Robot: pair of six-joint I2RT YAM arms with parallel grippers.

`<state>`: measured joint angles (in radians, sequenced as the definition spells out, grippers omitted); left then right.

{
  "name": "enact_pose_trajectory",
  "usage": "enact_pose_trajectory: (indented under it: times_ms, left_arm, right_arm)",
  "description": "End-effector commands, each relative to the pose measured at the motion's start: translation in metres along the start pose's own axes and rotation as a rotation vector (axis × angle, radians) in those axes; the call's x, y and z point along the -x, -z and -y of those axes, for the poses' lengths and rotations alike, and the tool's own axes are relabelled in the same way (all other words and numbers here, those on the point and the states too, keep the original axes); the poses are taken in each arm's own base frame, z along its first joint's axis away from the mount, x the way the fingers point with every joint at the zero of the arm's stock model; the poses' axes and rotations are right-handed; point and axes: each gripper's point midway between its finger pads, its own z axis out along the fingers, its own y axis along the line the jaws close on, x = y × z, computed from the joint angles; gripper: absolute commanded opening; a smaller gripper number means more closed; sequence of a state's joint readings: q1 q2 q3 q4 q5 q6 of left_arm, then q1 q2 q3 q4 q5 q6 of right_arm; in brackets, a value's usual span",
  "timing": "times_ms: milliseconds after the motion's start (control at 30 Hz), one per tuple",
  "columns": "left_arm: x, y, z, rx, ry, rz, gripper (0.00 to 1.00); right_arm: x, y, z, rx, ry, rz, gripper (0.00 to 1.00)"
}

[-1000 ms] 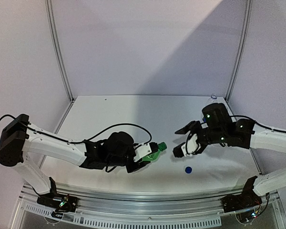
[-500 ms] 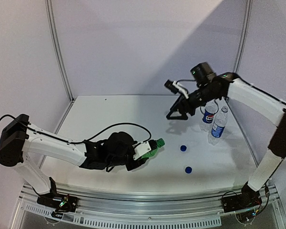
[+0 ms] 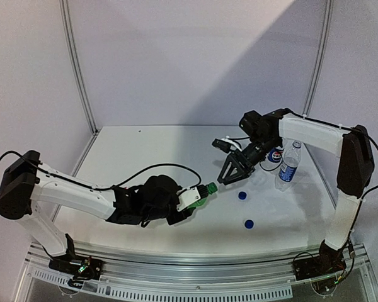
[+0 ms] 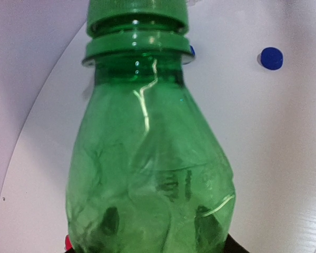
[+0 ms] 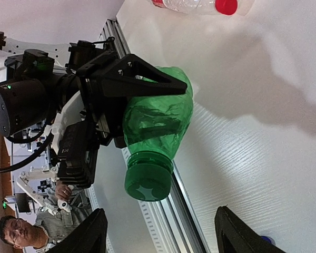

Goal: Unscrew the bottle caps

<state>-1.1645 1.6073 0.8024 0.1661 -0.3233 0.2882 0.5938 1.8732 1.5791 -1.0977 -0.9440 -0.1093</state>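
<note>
Green round plastic cap [image 5: 147, 183] is best centred in the spread right gripper [image 3: 229, 180], its green plastic bottle [image 4: 147, 158] clamped by the left gripper [image 3: 190, 199]

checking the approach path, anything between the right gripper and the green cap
Nothing. In the right wrist view only open air separates the right gripper from the green cap; the top view agrees.

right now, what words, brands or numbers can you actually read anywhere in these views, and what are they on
No text can be read clearly in any view.
Bottle with the dark blue label: a red and white mark shows, but the lettering is too small to read.
Taller clear bottle: the print on its blue label is too small to read.
Green bottle: raised marks in the plastic, blurred and unreadable.
Red-capped bottle: only the edge of its label shows, unreadable.
</note>
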Motion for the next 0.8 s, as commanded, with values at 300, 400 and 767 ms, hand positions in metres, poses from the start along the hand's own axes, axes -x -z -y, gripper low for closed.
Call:
enact_pose_trajectory:
  times_ms: [300, 400, 767]
  left_arm:
    - [0.010, -0.002, 0.005, -0.007, -0.013, 0.017, 0.41]
    - [0.009, -0.002, 0.005, -0.008, -0.012, 0.016, 0.41]
    - [0.010, -0.001, 0.004, -0.008, -0.011, 0.016, 0.41]
  right_arm:
    - [0.011, -0.016, -0.008, 0.014, 0.004, -0.016, 0.63]
    - [0.011, -0.018, -0.005, 0.011, -0.003, -0.021, 0.60]
    - [0.006, -0.027, -0.004, -0.016, 0.029, -0.058, 0.53]
